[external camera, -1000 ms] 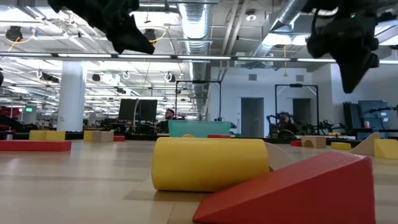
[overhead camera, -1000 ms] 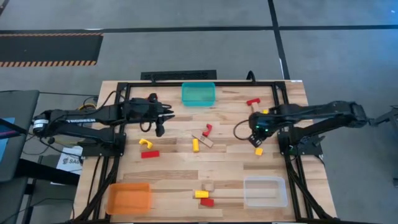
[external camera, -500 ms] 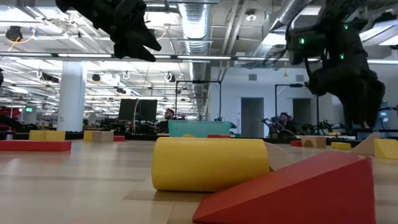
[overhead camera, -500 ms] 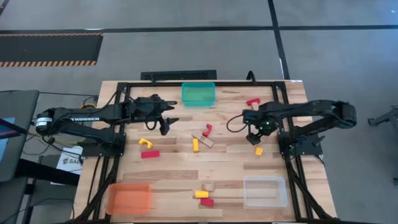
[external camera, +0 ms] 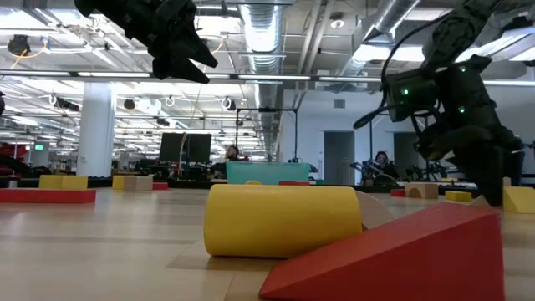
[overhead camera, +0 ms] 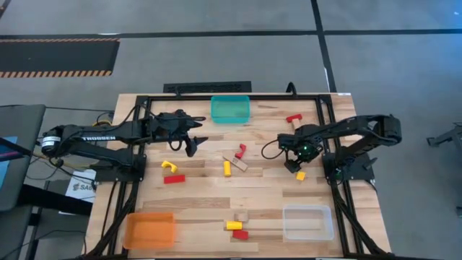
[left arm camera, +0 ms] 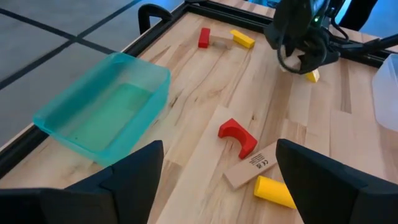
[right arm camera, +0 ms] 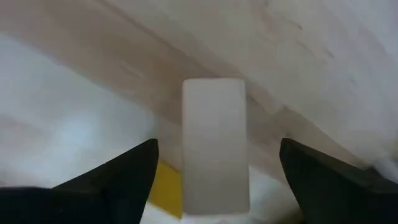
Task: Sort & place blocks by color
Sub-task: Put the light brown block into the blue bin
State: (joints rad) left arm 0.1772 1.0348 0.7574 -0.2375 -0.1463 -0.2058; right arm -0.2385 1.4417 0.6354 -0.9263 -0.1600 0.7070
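Note:
Red, yellow and tan blocks lie scattered on the wooden table. My right gripper (overhead camera: 292, 165) is open and points down just above a pale tan block (right arm camera: 214, 144). That block lies flat between the fingers with a gap on each side, and a yellow block (right arm camera: 166, 188) sits beside it. My left gripper (overhead camera: 193, 144) hangs open above the table, left of the teal bin (overhead camera: 230, 109). Ahead of it lie a red arch (left arm camera: 236, 135), a tan bar (left arm camera: 252, 168) and a yellow cylinder (left arm camera: 273, 190).
An orange bin (overhead camera: 150, 230) stands at the near left and a clear bin (overhead camera: 308, 221) at the near right. A yellow arch (overhead camera: 169, 166) and red bar (overhead camera: 174, 179) lie left of centre. A red block lies far right. Yellow, red and tan pieces (overhead camera: 237, 227) sit near the front.
My right gripper has come down toward the table and shifted a little toward its front edge, opening over the tan block. My left gripper has opened and edged toward the teal bin. No block has moved.

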